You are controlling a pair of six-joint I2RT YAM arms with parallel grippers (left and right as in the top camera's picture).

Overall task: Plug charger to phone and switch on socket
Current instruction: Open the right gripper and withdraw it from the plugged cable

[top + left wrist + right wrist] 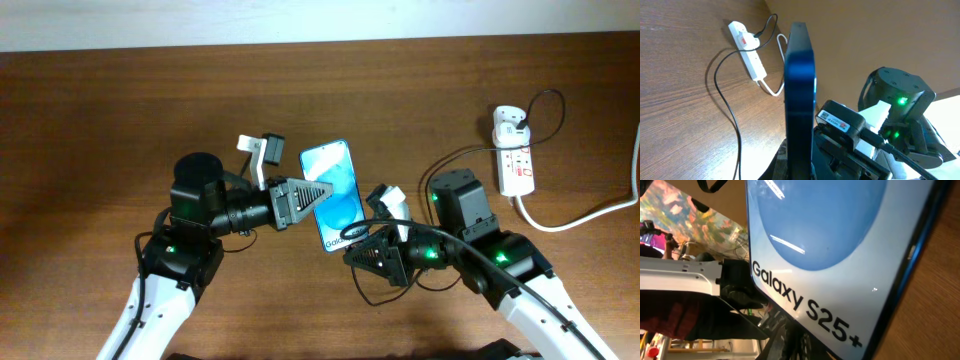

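My left gripper is shut on the phone and holds it off the table, blue screen up. In the left wrist view the phone stands edge-on between my jaws. My right gripper is at the phone's lower end, shut on the charger's black connector tip. The right wrist view shows the screen with "Galaxy S25+", my dark fingers just under its bottom edge. The black cable runs to the white adapter, plugged into the socket at the right rear.
A thick white cord leaves the socket toward the right edge. The left wrist view shows the socket, the black cable lying on the wooden table, and my right arm close behind the phone.
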